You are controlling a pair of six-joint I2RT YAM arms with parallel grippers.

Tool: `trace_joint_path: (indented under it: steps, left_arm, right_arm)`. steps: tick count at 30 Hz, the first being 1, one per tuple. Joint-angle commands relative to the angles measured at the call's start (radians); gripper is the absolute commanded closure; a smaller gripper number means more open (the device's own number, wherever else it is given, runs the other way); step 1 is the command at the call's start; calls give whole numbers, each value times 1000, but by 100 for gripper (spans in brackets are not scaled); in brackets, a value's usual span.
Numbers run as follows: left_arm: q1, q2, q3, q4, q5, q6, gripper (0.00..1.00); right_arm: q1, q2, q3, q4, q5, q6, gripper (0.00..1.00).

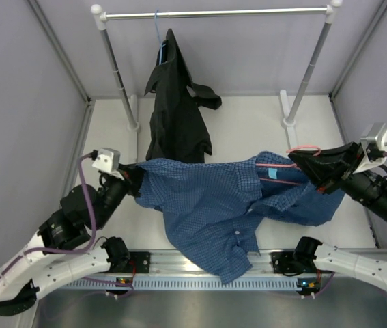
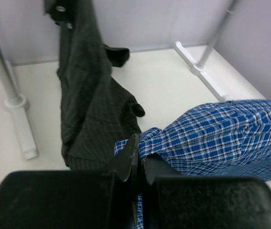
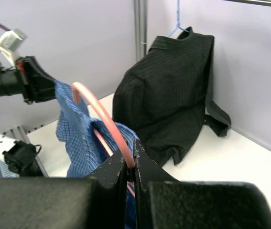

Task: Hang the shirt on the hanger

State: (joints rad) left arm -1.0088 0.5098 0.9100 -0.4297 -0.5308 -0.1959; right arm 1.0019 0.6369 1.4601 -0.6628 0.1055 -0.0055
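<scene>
With right end effector clamped on hanger, held it partly inside shirt collar; with left end effector pinched on opposite shirt edge, stretched shirt leftward above surface.

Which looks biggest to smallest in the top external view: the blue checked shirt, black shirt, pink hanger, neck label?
1. blue checked shirt, spread wide across the table
2. black shirt, though hanging foreshortens it from above
3. pink hanger, only partly visible
4. neck label

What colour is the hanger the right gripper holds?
Pink-red hanger; clearest in the right wrist view.
</scene>
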Motion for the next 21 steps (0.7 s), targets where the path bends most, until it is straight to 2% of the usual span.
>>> trace_joint_path:
  steps: [1,2,5,10,11,13,14,15,18,21]
  left_arm:
    - [4,-22,29,-44,-201,-72,100]
    - [6,-14,27,-49,-175,-71,100]
    - [6,13,33,-23,18,-46,100]
    - [6,65,101,2,205,15,100]
    - [4,70,110,9,236,24,93]
    - [4,72,141,8,238,39,68]
    - [4,64,150,9,224,44,11]
    - [6,55,161,8,212,53,2]
    - [4,53,223,8,229,108,2]
    - [4,149,346,8,380,171,2]
  right_arm:
    - [14,-6,20,34,108,-11,100]
    - [14,-2,20,40,108,-10,100]
    - [14,24,26,45,68,-5,100]
    - [14,53,32,49,59,-4,100]
    - [14,59,36,52,57,-4,100]
    - [14,63,37,55,60,-2,100]
    - [14,67,39,54,62,-2,100]
    - [14,66,43,52,69,-2,100]
    - [14,70,43,51,69,-2,100]
    - [14,89,37,49,74,-2,100]
